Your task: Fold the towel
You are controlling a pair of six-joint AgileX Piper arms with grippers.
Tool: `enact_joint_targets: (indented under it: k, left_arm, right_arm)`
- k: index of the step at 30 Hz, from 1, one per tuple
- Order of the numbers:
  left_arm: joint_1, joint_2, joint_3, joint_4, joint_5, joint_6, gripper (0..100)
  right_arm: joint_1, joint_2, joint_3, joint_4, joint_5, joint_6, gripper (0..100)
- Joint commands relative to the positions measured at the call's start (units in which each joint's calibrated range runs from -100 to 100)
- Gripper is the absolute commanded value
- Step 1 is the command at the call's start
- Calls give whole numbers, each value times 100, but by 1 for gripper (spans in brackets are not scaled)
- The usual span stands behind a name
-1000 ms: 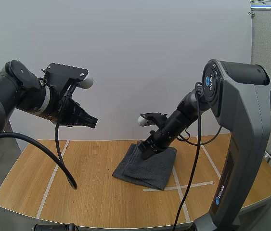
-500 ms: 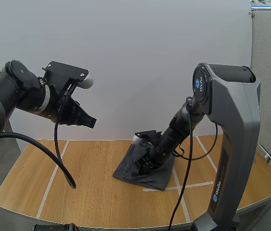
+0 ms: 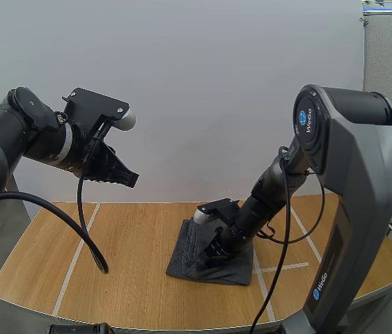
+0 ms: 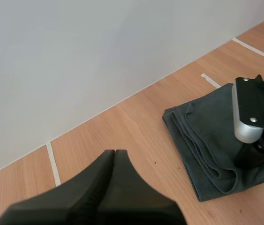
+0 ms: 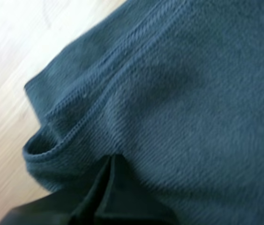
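Note:
A dark grey towel point(image 3: 185, 263) lies folded in layers on the wooden table point(image 3: 119, 285), right of its middle. My right gripper point(image 3: 211, 255) is down on top of it, fingers together. In the right wrist view the shut wedge point(image 5: 112, 160) touches the towel point(image 5: 192, 93) just behind a rolled fold edge. My left gripper point(image 3: 131, 179) hangs high above the table's left side, shut on nothing. In the left wrist view its joined fingers point(image 4: 114, 153) point at bare wood left of the towel point(image 4: 202, 136), where the right gripper point(image 4: 257, 155) rests.
White tape lines point(image 3: 74, 257) cross the tabletop, one beside the towel's right edge point(image 3: 279, 268). A white wall panel point(image 3: 182, 83) stands along the table's far edge. Bare wood stretches left of the towel and along the front edge.
My right gripper has dropped from the towel's far edge onto its top and slid toward the front. The towel now lies flatter and squarer. The left arm has hardly moved.

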Motion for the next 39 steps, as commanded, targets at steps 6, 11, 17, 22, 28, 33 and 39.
enact_joint_targets:
  k: [6, 11, 17, 22, 28, 33, 39]
  left_arm:
    - [11, 15, 2, -6, 108, 21, 0]
    - [11, 241, 2, -418, 634, 720, 0]
    - [11, 1052, 2, -525, 1285, 1189, 0]
    - [11, 2110, 2, -743, 1507, 1430, 0]
    - [11, 3378, 2, -1290, 1948, 2026, 6]
    - [11, 4059, 2, -1445, 1948, 2252, 69]
    - [-117, 4612, 2, -1445, 1948, 2260, 94]
  right_arm:
    - [-2, -795, 232, -109, 76, -36, 0]
    - [-2, -1614, 50, 184, -137, 166, 0]
    - [-106, -2405, -168, -378, -81, 904, 0]
    - [-569, -3132, -168, -419, 659, 904, 13]
    - [-1118, -3857, -168, -458, 1873, 904, 74]
    - [-1296, -4386, -168, -458, 2611, 904, 86]
    - [-1295, -4784, -168, -458, 2845, 1037, 86]
